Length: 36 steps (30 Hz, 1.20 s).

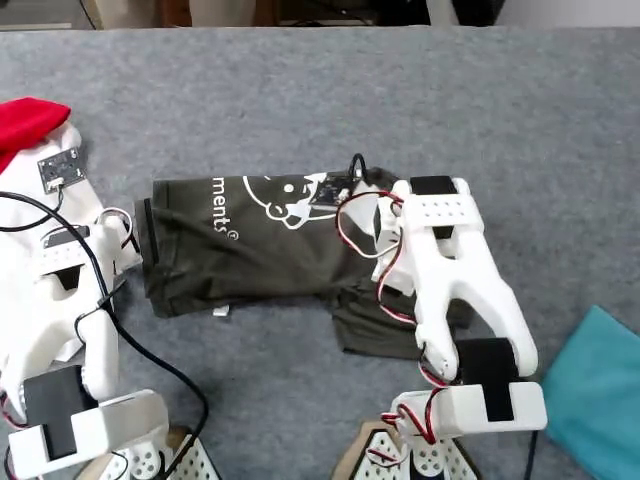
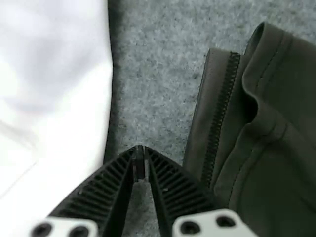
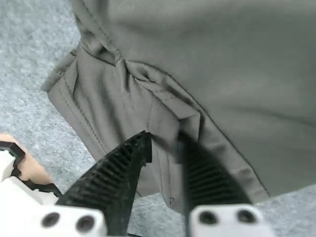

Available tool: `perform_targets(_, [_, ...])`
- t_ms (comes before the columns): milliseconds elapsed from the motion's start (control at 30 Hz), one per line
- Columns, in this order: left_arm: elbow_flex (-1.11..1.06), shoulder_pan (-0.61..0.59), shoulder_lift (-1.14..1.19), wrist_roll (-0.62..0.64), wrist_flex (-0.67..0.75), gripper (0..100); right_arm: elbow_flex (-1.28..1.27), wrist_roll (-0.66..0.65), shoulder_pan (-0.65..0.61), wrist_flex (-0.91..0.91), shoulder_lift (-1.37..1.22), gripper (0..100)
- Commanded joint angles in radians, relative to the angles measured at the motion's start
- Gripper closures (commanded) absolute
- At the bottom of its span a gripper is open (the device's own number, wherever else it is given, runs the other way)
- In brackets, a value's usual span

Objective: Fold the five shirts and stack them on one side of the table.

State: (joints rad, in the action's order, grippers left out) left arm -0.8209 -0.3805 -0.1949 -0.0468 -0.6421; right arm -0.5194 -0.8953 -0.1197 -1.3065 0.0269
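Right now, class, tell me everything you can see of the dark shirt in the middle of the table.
The dark shirt is soft, matt olive-grey cloth. It lies on the grey table, folded into a long band, white print facing up. A creased flap, likely a sleeve, sticks out toward the arms' bases. A stitched hem ends it beside the left gripper, which is shut and clear of it. The right gripper, closing, has its tips at the flap's folds.

I see bare table (image 1: 300, 90) all along the far side of the dark shirt (image 1: 250, 240). Only a narrow bare strip separates its hem from the white shirt (image 2: 49, 74). A teal cloth (image 1: 600, 390) blocks my near right corner, a red cloth (image 1: 25, 120) the far left edge
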Motion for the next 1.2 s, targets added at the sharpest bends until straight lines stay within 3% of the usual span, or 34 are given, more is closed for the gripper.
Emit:
perform_targets(0, [0.003,-0.005,-0.024,0.005,0.014,98,0.001,0.018,-0.004,-0.006,0.061,98.7])
perform_targets(267, [0.003,-0.005,-0.024,0.005,0.014,98,-0.058,0.020,-0.073,-0.135,0.286,99.3])
perform_targets(467, [0.003,-0.005,-0.024,0.005,0.014,98,-0.271,0.095,-0.202,-0.101,0.409,99.3])
perform_targets(667, [0.003,-0.005,-0.024,0.005,0.014,98,-0.440,0.110,-0.225,-0.064,0.481,98.9])
perform_targets(900, [0.003,-0.005,-0.024,0.005,0.014,98,-0.401,0.068,-0.226,-0.150,0.538,79.6])
perform_targets(1067, [0.003,-0.005,-0.024,0.005,0.014,98,-0.203,0.046,-0.222,-0.281,0.587,91.5])
perform_targets(1167, [0.003,-0.005,-0.024,0.005,0.014,98,-0.171,0.054,-0.222,-0.255,0.572,98.4])
